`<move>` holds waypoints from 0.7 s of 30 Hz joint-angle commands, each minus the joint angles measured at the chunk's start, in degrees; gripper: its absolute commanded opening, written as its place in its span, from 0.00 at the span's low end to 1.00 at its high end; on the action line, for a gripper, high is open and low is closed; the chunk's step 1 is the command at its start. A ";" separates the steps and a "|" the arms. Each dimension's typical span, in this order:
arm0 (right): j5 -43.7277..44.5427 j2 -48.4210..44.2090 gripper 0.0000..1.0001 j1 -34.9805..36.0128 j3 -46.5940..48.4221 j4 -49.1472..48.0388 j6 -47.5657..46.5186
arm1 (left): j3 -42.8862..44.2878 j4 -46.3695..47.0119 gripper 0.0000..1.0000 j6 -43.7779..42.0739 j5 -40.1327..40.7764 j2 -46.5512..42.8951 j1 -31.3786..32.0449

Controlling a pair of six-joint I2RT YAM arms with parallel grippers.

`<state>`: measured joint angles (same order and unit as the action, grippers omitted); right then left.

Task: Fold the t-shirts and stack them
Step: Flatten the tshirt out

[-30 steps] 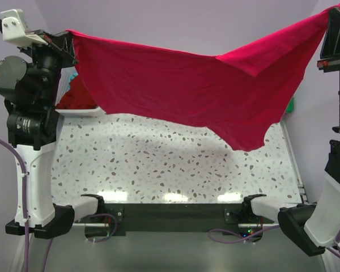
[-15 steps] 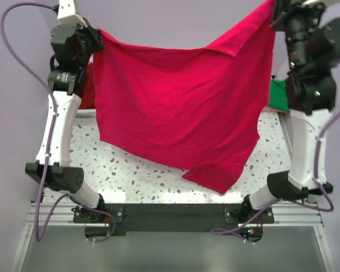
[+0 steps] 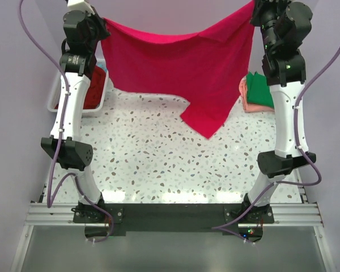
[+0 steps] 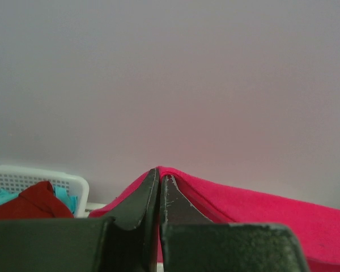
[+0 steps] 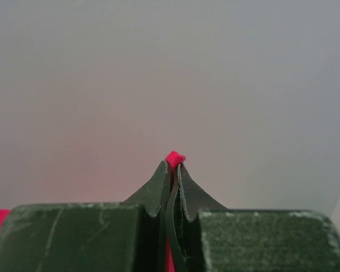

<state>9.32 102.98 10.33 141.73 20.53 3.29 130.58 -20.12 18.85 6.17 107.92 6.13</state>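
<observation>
A bright crimson-pink t-shirt hangs stretched between my two grippers at the far side of the table, its lower corner drooping to the tabletop near the middle. My left gripper is shut on its left top corner; the cloth wraps over the fingertips in the left wrist view. My right gripper is shut on its right top corner; a small fold of cloth pokes out above the fingertips. A dark red shirt and a teal one lie in the basket. Green and salmon-pink folded shirts lie at the right.
A white slatted plastic basket stands at the far left of the speckled table. A plain wall is close behind the arms. Both arms are stretched far forward and upward.
Both arms have swung away from the camera toward the far side, carrying the crimson-pink shirt back and lower. Its drooping corner now reaches the tabletop. Both grips are unchanged.
</observation>
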 commanded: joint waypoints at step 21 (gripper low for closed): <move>-6.85 -46.43 0.00 -0.05 -74.63 4.84 21.30 | -66.31 7.03 0.00 3.56 -3.81 -34.35 0.28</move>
<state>7.29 62.17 10.15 81.49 17.21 13.10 73.91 -13.10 21.45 1.87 78.35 5.80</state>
